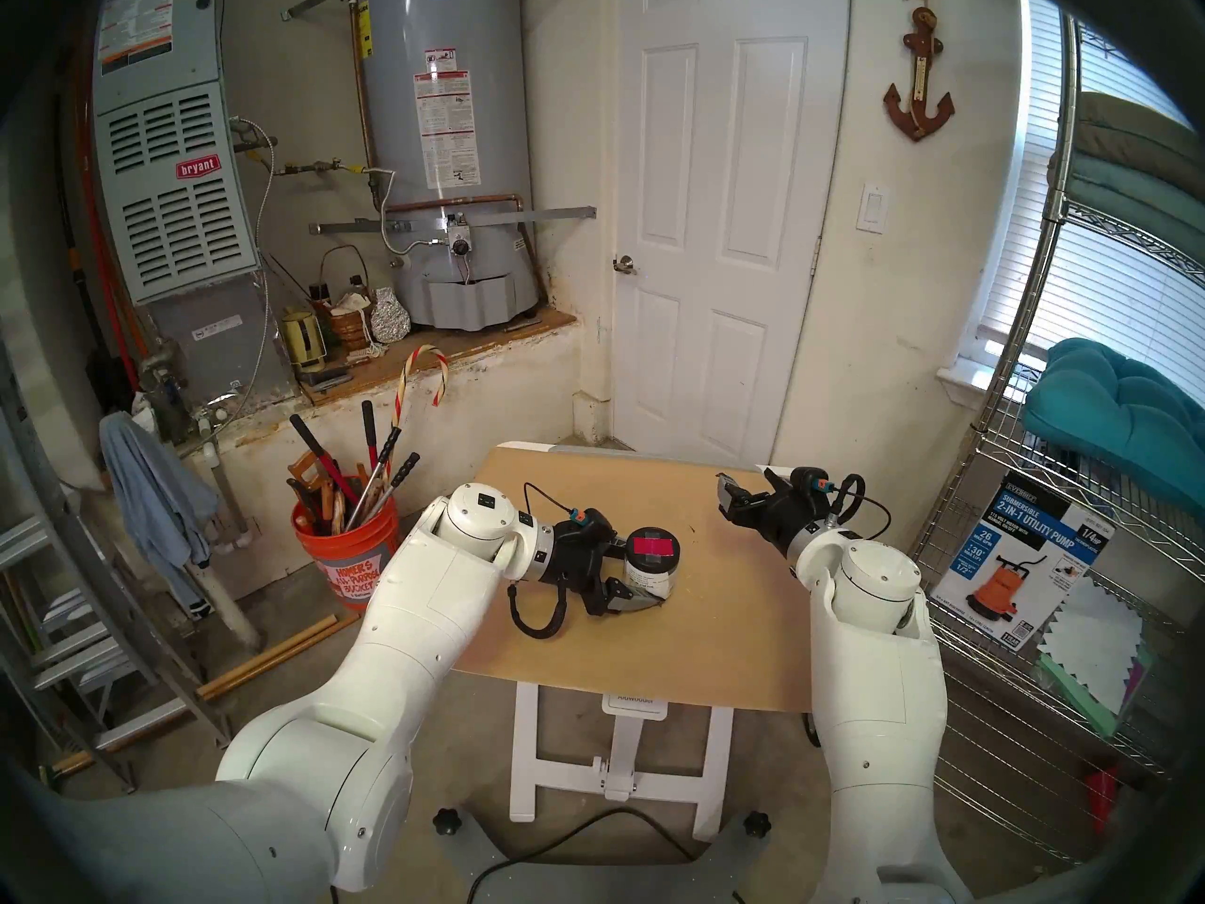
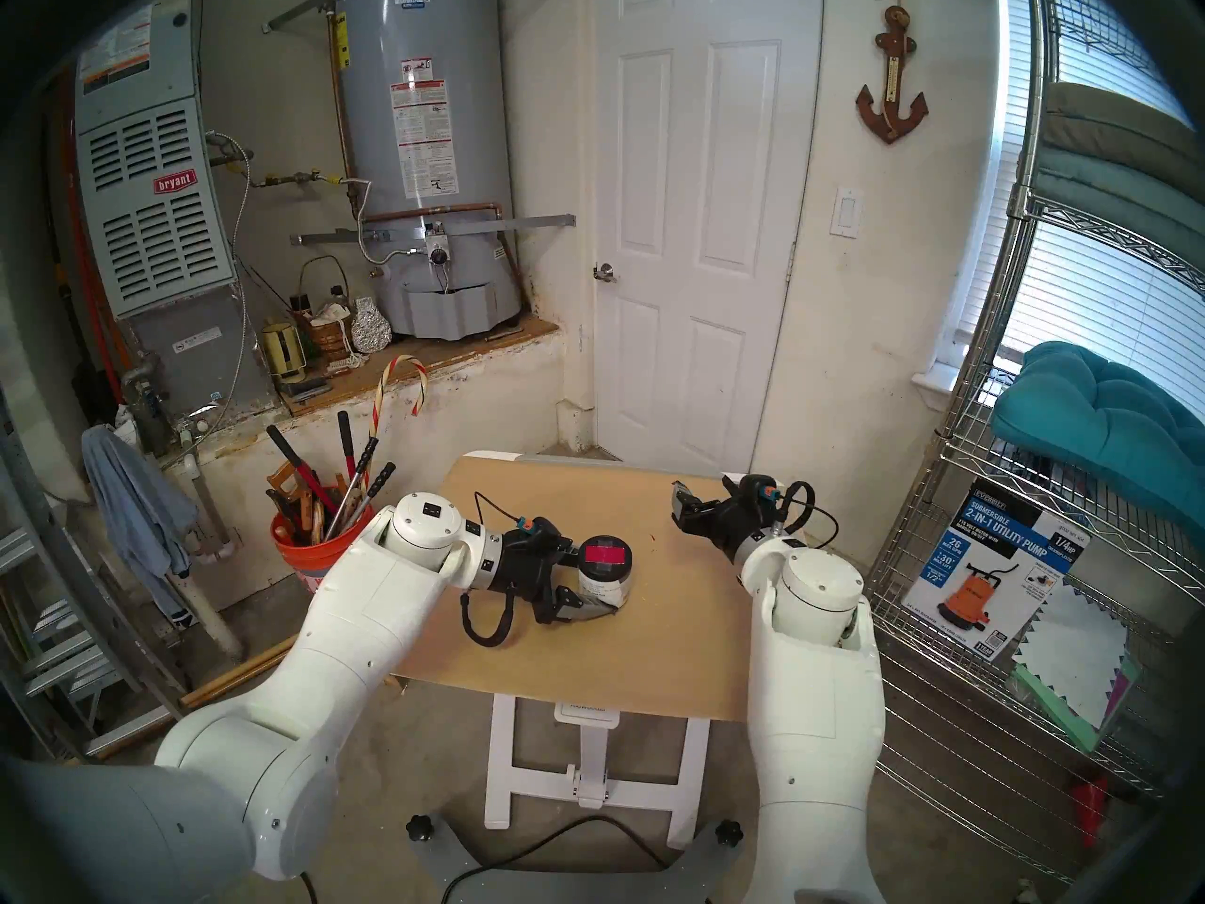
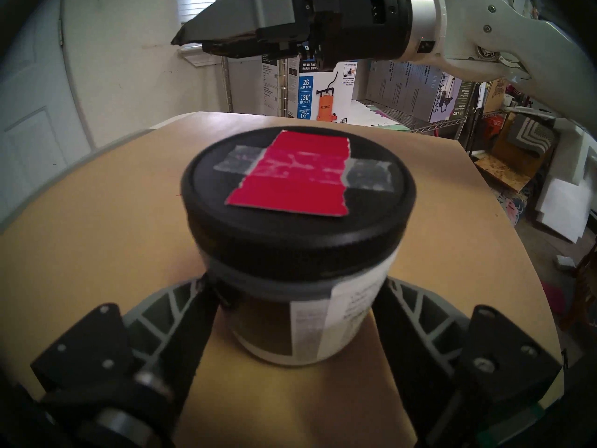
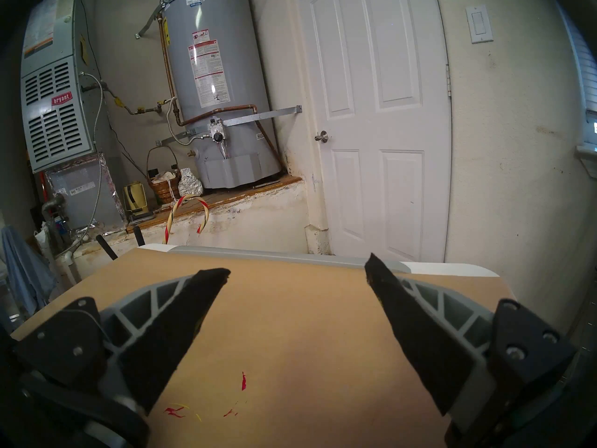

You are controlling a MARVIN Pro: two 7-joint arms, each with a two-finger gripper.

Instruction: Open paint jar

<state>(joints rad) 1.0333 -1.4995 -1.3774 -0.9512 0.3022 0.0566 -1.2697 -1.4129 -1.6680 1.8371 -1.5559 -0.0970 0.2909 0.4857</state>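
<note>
Left end effector: the jaws stand part-way closed around the lower body of the paint jar, one finger on each side of it. In the left wrist view both fingers appear to lie against the jar's wall well below the lid, but the view is blurred and firm contact cannot be confirmed. The head view shows the same arrangement, with the near finger alongside the jar's base.

Paint jar: upright on the bench, near its middle. The black lid is seated on the jar. A red patch is fixed across the lid top with clear tape.

Right end effector: jaws wide apart, nothing between them. It hovers above the far right part of the bench, well apart from the jar.

Bench surface: small red and yellow marks beneath the right end effector.
</note>
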